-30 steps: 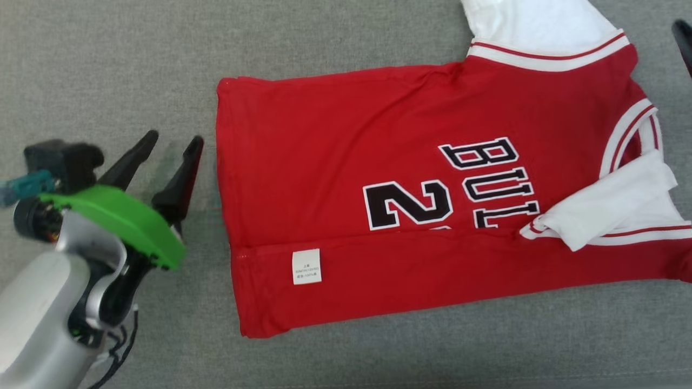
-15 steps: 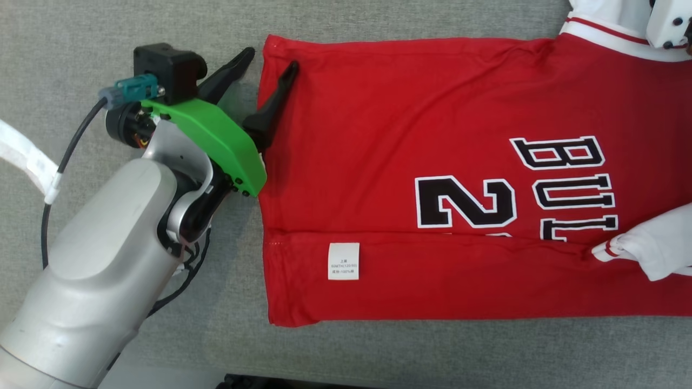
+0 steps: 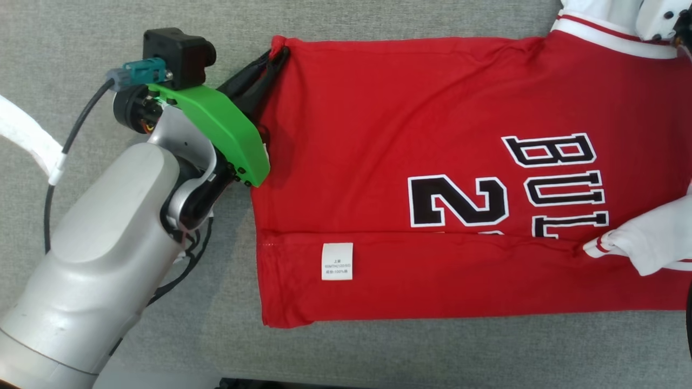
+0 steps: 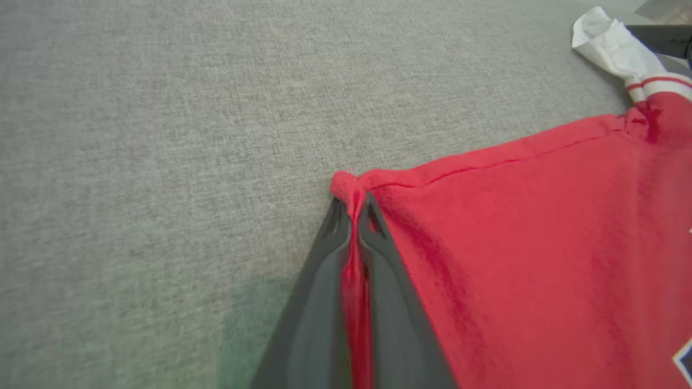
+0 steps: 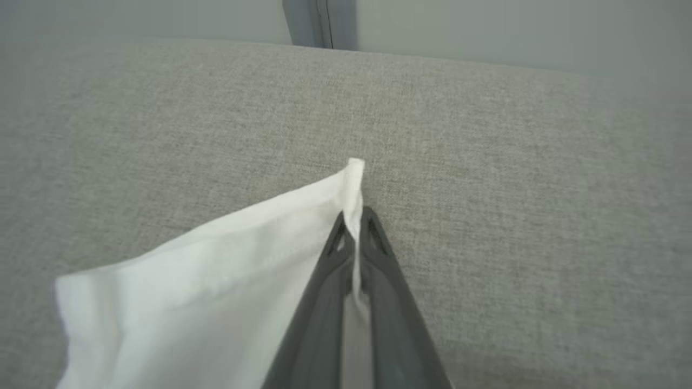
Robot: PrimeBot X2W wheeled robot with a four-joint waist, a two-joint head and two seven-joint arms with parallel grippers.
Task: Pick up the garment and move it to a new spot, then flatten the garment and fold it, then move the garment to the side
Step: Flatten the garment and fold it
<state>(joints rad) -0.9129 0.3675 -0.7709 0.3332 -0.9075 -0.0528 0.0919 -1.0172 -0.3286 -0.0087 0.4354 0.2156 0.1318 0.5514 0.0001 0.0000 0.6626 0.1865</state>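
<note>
Left hand (image 4: 354, 208) pinching red garment (image 4: 540, 243) corner, grey fabric surface (image 4: 162, 135)

The garment (image 3: 378, 108) is red with white, red-striped sleeves (image 3: 657, 243), black white-edged lettering (image 3: 557, 186) and a white label (image 3: 337, 261); the surface (image 3: 81, 32) is grey, the wrist cover (image 3: 227, 129) green.

Head camera looks steeply down; close, low wrist cameras share the garment (image 3: 405, 108).

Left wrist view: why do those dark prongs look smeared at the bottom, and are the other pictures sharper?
Left wrist view: the left tool blurs low down, close to the lens; the jersey looks sharper. Right wrist view: the right tool softens likewise. Head view: crisp, evenly lit.
</note>
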